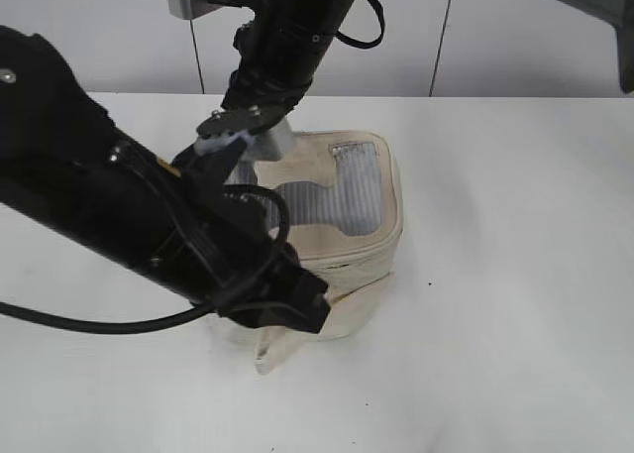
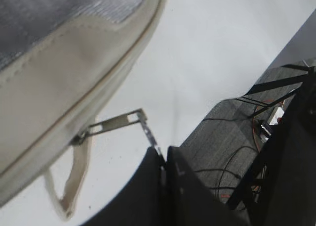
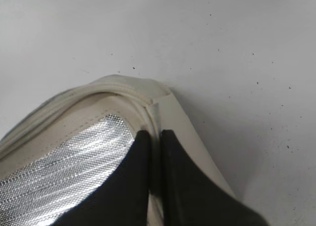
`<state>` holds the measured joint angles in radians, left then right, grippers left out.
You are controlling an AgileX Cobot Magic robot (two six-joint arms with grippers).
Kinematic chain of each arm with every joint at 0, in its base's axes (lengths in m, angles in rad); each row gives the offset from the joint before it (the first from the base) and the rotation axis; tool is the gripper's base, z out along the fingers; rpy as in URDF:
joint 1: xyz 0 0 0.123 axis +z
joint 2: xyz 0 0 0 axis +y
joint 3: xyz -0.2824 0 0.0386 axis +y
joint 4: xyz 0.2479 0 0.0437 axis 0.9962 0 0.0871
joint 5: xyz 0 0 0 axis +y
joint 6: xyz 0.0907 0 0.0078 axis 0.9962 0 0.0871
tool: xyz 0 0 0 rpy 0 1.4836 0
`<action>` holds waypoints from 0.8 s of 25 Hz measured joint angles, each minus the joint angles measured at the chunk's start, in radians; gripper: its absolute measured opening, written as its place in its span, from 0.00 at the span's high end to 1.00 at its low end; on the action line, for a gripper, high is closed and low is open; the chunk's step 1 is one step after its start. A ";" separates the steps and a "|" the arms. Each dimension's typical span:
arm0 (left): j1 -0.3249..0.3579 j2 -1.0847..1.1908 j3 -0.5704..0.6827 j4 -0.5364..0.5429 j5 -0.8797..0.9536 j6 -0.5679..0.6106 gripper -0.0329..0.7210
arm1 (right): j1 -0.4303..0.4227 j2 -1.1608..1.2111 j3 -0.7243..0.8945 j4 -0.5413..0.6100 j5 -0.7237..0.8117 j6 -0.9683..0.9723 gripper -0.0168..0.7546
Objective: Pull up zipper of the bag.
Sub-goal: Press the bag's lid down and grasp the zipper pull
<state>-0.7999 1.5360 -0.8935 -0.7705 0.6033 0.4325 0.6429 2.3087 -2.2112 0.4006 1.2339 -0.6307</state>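
Note:
The cream-white bag [image 1: 342,240] stands mid-table, its grey mesh lid [image 1: 337,200] facing up. My left gripper [image 2: 164,154] is shut on the end link of a silver zipper pull [image 2: 116,122]. The pull stretches taut from the zipper track [image 2: 106,90] under the lid's rim. In the exterior view the left arm [image 1: 149,225] covers the bag's near-left corner and hides that pull. My right gripper [image 3: 155,136] reaches across to the far-left corner and is shut on the bag's cream rim [image 3: 148,95] beside the mesh. A fabric strap loop [image 2: 74,184] hangs below the zipper.
The white table [image 1: 515,275] spreads to the right of and in front of the bag. The left wrist view shows the table's edge, with grey floor [image 2: 222,132], cables and a black frame [image 2: 291,137] beyond it. A pale wall rises behind.

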 joint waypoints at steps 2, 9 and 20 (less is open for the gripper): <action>-0.022 0.003 -0.030 -0.006 -0.027 0.000 0.96 | -0.002 0.000 0.000 0.000 0.000 0.001 0.94; -0.034 0.004 -0.057 0.017 -0.035 0.000 0.96 | -0.003 0.000 -0.001 -0.007 -0.001 0.006 0.94; -0.030 -0.011 -0.061 0.079 0.061 0.002 0.58 | -0.003 0.000 -0.004 -0.014 -0.002 0.044 0.84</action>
<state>-0.8304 1.5250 -0.9542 -0.6913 0.6647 0.4345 0.6398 2.3087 -2.2147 0.3864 1.2320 -0.5863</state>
